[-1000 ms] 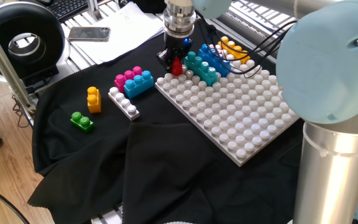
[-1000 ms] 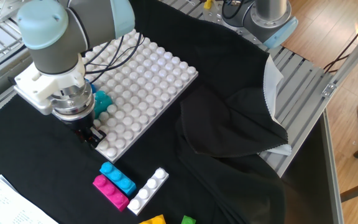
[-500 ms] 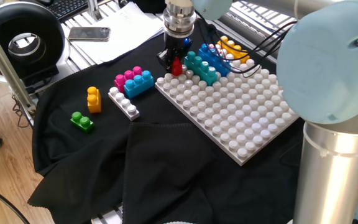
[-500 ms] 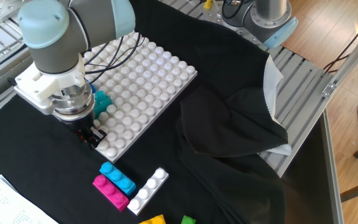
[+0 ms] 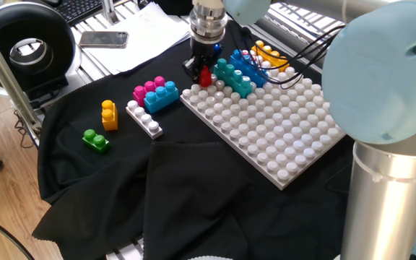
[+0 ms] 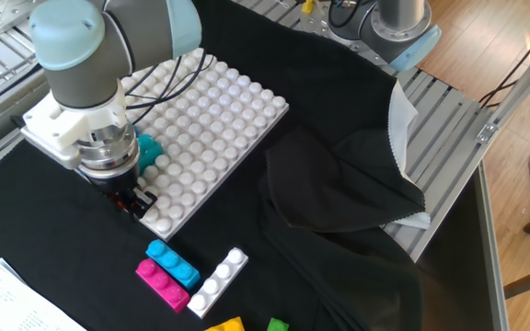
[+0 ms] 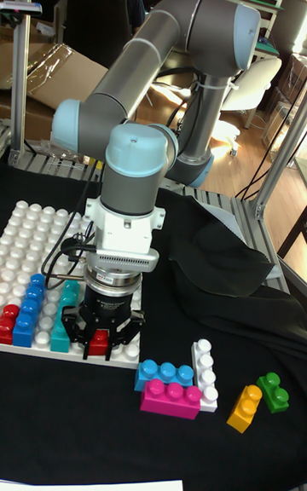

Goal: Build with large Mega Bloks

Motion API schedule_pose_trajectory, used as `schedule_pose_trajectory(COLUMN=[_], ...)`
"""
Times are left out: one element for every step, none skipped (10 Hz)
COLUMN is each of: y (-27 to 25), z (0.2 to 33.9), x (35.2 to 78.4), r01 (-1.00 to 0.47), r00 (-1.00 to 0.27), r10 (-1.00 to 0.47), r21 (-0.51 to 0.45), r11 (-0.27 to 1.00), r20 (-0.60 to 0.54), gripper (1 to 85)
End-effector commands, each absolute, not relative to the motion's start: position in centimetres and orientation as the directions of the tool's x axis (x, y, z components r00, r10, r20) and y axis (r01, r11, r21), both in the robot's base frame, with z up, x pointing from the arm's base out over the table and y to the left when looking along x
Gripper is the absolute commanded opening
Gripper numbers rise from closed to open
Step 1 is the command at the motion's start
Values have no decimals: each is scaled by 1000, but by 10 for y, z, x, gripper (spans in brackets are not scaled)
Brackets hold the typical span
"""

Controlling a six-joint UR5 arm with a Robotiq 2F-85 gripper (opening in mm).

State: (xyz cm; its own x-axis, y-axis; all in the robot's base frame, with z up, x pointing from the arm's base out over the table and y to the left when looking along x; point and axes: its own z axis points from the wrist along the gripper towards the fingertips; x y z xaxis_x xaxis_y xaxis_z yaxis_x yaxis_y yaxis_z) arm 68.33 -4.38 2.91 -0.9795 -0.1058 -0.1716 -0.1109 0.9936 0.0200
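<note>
My gripper [image 5: 205, 72] [image 7: 101, 339] is open around a small red brick [image 5: 206, 76] [image 7: 100, 343] at the corner of the white studded board [image 5: 280, 137] [image 7: 34, 231] [image 6: 219, 110]. Right beside it on the board stand teal bricks [image 5: 234, 78] [image 7: 64, 314] [image 6: 147, 150], blue bricks [image 5: 250, 65] [image 7: 30, 308] and another red brick [image 7: 7, 320]. A yellow-orange brick [image 5: 269, 53] lies at the board's far edge. In the other fixed view the gripper [image 6: 129, 195] hides the red brick.
Loose on the black cloth lie a pink brick [image 5: 146, 88] [image 7: 170, 397], a blue brick [image 5: 163, 97] [image 7: 166, 373], a white brick [image 5: 144, 119] [image 7: 203, 370], a yellow-orange brick [image 5: 108, 115] [image 7: 243, 407] and a green brick [image 5: 95, 140] [image 7: 273, 391]. A folded cloth ridge [image 6: 339, 184] rises past the board.
The gripper has opened around the red brick at the board's corner. The board has shifted very slightly; the loose bricks have not moved.
</note>
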Motion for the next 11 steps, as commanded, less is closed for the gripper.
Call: schedule_pose_trajectory(y=[-39,-41,-44,-45,-45,-43,-42,-40,-40,-46,-46], z=[31,30,29,27,27,28,28,30,35,42,49], x=[689,689,691,691,691,691,691,692,692,695,695], r01=[-132,-140,-157,-172,-172,-169,-169,-167,-173,-188,-188], r00=[-973,-972,-967,-965,-966,-966,-966,-967,-967,-964,-967], r10=[-121,-130,-144,-157,-157,-153,-151,-148,-156,-175,-176], r21=[40,39,43,51,54,61,67,75,74,51,52], r11=[991,989,987,984,984,984,983,983,982,981,981], r20=[-196,-198,-208,-208,-207,-207,-208,-208,-201,-198,-186], gripper=[847,850,850,850,850,850,850,850,850,850,840])
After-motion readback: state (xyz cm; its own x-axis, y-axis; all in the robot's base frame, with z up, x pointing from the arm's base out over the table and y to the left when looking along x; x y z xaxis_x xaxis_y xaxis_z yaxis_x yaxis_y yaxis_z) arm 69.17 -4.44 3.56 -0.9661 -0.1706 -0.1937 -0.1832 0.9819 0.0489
